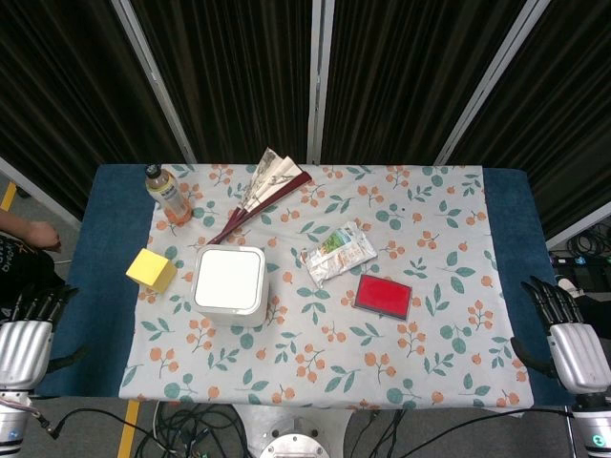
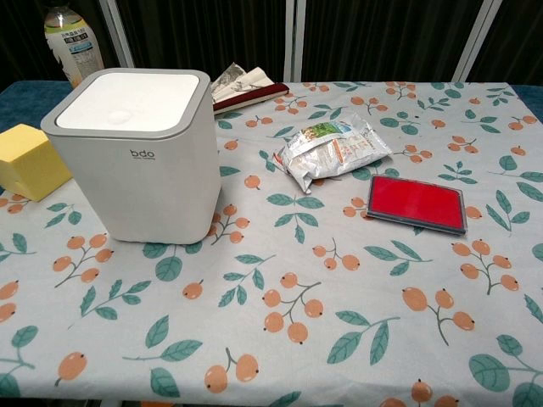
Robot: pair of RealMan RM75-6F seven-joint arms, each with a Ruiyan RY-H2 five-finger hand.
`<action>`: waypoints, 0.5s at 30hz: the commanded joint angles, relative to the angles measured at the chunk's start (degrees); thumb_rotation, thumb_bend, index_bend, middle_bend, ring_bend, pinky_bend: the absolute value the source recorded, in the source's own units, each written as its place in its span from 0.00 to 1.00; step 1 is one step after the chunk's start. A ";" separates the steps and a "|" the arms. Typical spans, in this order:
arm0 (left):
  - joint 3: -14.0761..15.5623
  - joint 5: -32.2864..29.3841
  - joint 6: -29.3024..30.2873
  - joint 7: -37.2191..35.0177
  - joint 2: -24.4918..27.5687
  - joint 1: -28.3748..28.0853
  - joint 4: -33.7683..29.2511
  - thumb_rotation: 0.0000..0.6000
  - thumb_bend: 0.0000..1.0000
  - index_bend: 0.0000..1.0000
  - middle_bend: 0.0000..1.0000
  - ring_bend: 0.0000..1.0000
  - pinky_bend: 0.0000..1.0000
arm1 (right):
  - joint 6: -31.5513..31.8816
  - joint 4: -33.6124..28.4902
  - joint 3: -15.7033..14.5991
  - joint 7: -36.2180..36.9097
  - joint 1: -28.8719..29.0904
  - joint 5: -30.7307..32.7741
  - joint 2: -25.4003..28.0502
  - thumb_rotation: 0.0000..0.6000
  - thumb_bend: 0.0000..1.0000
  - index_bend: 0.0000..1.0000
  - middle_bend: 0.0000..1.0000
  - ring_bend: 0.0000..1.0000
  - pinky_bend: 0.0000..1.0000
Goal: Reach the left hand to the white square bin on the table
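white square bin (image 1: pixel 230 283) upright on the floral tablecloth (image 1: pixel 430 334), left of centre (lid on), yellow block (image 1: pixel 151 270) just left of it, left hand (image 1: pixel 27 334) well apart at the near left table edge, fingers spread, holding nothing

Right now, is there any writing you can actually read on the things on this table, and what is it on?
"bdo": on the front of the white square bin, chest view.
Bottle label: printed characters, too blurred to read.
Snack packet: print too small to read.
Folded fan: markings unreadable.
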 commanded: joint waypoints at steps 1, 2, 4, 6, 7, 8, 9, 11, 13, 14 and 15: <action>0.20 0.04 -0.66 -0.62 0.19 -0.27 -0.27 1.00 0.03 0.18 0.15 0.14 0.05 | -0.42 -0.08 0.11 0.03 0.27 0.13 0.00 1.00 0.26 0.00 0.00 0.00 0.00; 0.23 0.03 -0.85 -0.69 0.27 -0.35 -0.27 1.00 0.03 0.18 0.15 0.14 0.05 | -0.69 -0.14 0.07 0.04 0.41 0.06 0.04 1.00 0.26 0.00 0.00 0.00 0.00; 0.12 0.20 -0.72 -0.63 0.28 -0.46 -0.25 1.00 0.03 0.18 0.14 0.14 0.05 | -1.03 -0.16 0.00 0.02 0.61 -0.08 0.13 1.00 0.26 0.00 0.00 0.00 0.00; -0.06 1.05 -0.29 -0.41 0.33 -0.73 -0.18 1.00 0.03 0.18 0.14 0.14 0.05 | -1.52 -0.11 -0.09 0.09 0.78 0.01 0.20 1.00 0.26 0.00 0.00 0.00 0.00; -0.12 1.75 -0.09 -0.39 0.45 -0.98 -0.14 1.00 0.03 0.18 0.14 0.14 0.05 | -1.84 -0.08 -0.14 0.16 0.88 0.11 0.22 1.00 0.26 0.00 0.00 0.00 0.00; -0.17 2.99 0.08 -0.44 0.76 -1.47 -0.15 1.00 0.03 0.18 0.14 0.14 0.05 | -2.40 -0.07 -0.27 0.33 1.03 0.25 0.27 1.00 0.26 0.00 0.00 0.00 0.00; -0.24 4.13 0.07 -0.59 1.11 -2.02 -0.17 1.00 0.03 0.18 0.14 0.14 0.05 | -2.95 -0.11 -0.40 0.47 1.19 0.37 0.34 1.00 0.26 0.00 0.00 0.00 0.00; -0.41 7.48 -0.36 -1.81 2.00 -3.95 -0.25 1.00 0.03 0.18 0.14 0.14 0.05 | -4.13 -0.13 -0.53 0.53 1.64 0.64 0.33 1.00 0.26 0.00 0.00 0.00 0.00; -0.69 10.73 -1.05 -3.08 2.64 -6.14 -0.24 1.00 0.03 0.18 0.14 0.14 0.05 | -5.14 -0.04 -0.49 0.13 2.04 1.11 0.03 1.00 0.26 0.00 0.00 0.00 0.00; -0.90 13.03 -1.69 -3.63 2.88 -7.82 -0.11 1.00 0.02 0.18 0.15 0.14 0.05 | -5.73 -0.05 -0.45 -0.39 2.25 1.48 -0.21 1.00 0.26 0.00 0.00 0.00 0.00; -1.06 14.64 -2.28 -4.11 2.93 -9.13 0.02 1.00 0.02 0.18 0.15 0.14 0.05 | -6.10 -0.14 -0.45 -0.79 2.39 1.65 -0.39 1.00 0.26 0.00 0.00 0.00 0.00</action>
